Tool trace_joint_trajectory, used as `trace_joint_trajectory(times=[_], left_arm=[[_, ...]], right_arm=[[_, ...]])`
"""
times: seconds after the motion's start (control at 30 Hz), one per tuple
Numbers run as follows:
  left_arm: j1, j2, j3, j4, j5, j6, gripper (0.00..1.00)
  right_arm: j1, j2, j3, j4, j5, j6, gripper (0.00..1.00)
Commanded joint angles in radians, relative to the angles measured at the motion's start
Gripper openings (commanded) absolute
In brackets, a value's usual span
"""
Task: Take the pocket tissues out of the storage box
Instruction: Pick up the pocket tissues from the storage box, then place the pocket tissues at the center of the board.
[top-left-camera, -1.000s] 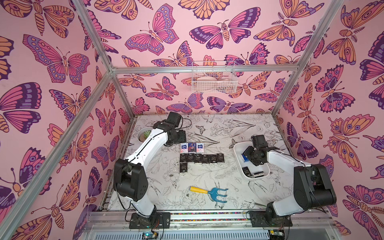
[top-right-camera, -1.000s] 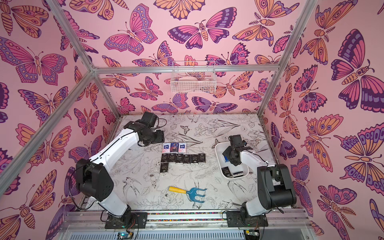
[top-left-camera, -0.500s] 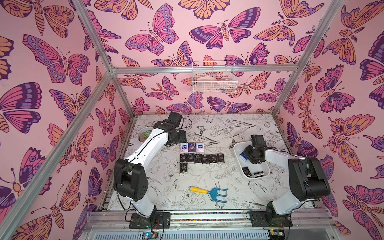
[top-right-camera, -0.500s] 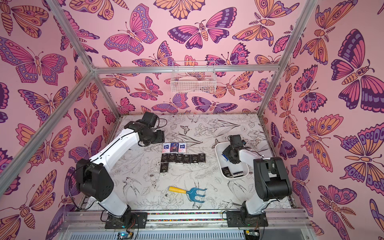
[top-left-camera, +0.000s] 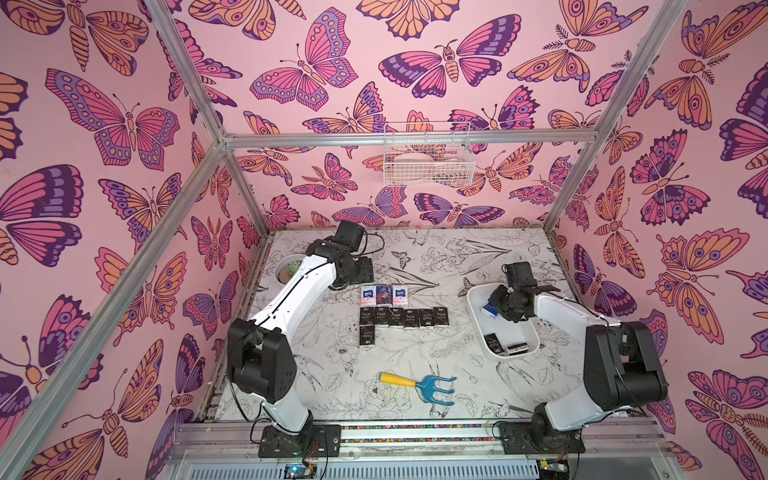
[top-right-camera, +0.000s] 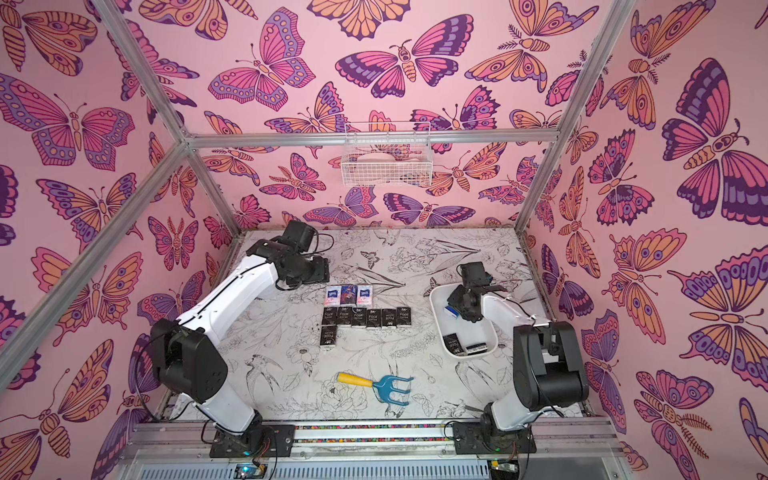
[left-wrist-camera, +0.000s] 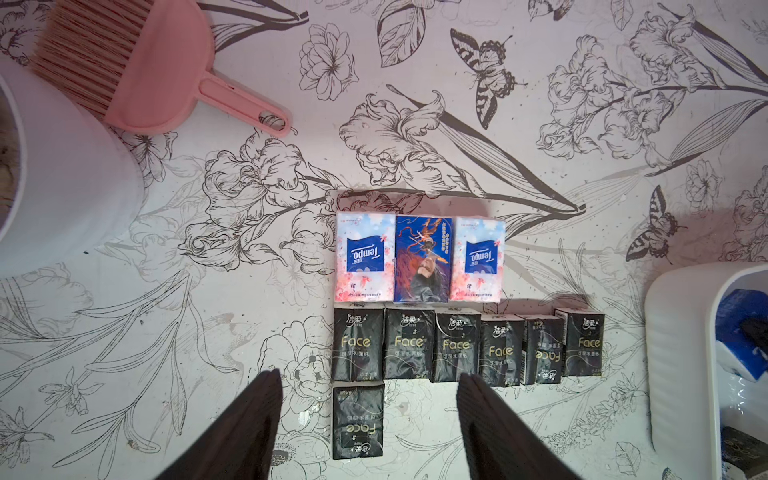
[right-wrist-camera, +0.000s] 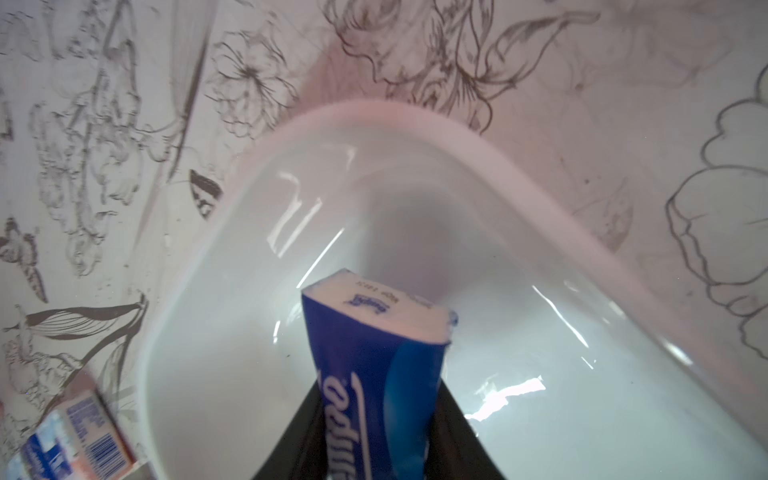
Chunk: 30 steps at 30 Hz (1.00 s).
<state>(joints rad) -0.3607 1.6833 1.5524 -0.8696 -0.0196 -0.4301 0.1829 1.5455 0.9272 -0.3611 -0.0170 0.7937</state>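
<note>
Top views high above whole table (top-left-camera: 415, 257); wrist views close, downward

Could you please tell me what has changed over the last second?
The right gripper has closed on the blue packet inside the storage box, its elbow swinging slightly. The left gripper, open and empty, the laid-out packets and the rake stayed put.

That storage box (right-wrist-camera: 415, 120) is glossy white plastic, the blue tissue packet (right-wrist-camera: 365, 365) shiny film, the table (right-wrist-camera: 104, 124) matt.
</note>
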Motion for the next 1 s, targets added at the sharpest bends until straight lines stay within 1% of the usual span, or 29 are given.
trace_joint_trajectory(times=[0.0, 0.13, 0.23, 0.3, 0.4, 0.47, 0.6, 0.87, 0.9, 0.97], left_arm=[[-0.004, -0.024, 0.02, -0.033, -0.017, -0.001, 0.73], [-0.004, -0.023, 0.029, -0.034, -0.015, -0.001, 0.73], [-0.004, -0.022, 0.036, -0.034, -0.017, 0.001, 0.73], [-0.004, -0.022, 0.04, -0.034, -0.02, 0.002, 0.73], [-0.004, -0.029, 0.037, -0.04, -0.032, 0.006, 0.73], [-0.003, -0.036, 0.031, -0.042, -0.038, 0.01, 0.73], [-0.001, -0.048, 0.022, -0.046, -0.048, 0.016, 0.73], [0.002, -0.037, 0.018, -0.048, -0.048, 0.011, 0.74], [0.002, -0.036, 0.016, -0.047, -0.049, 0.011, 0.74], [0.002, -0.039, 0.011, -0.048, -0.057, 0.014, 0.73]], right_arm=[[0.002, -0.05, 0.07, -0.094, -0.009, -0.077, 0.34], [0.035, -0.065, 0.13, -0.11, -0.049, -0.118, 0.34], [0.109, -0.038, 0.21, -0.101, -0.067, -0.168, 0.34], [0.17, 0.016, 0.285, -0.101, -0.087, -0.208, 0.34], [0.243, 0.147, 0.395, -0.11, -0.119, -0.267, 0.34], [0.274, 0.216, 0.45, -0.107, -0.123, -0.295, 0.34], [0.303, 0.358, 0.53, -0.093, -0.183, -0.335, 0.34], [0.341, 0.515, 0.563, 0.0, -0.225, -0.376, 0.36], [0.345, 0.528, 0.567, 0.006, -0.23, -0.379, 0.37], [0.355, 0.551, 0.578, -0.001, -0.238, -0.387, 0.42]])
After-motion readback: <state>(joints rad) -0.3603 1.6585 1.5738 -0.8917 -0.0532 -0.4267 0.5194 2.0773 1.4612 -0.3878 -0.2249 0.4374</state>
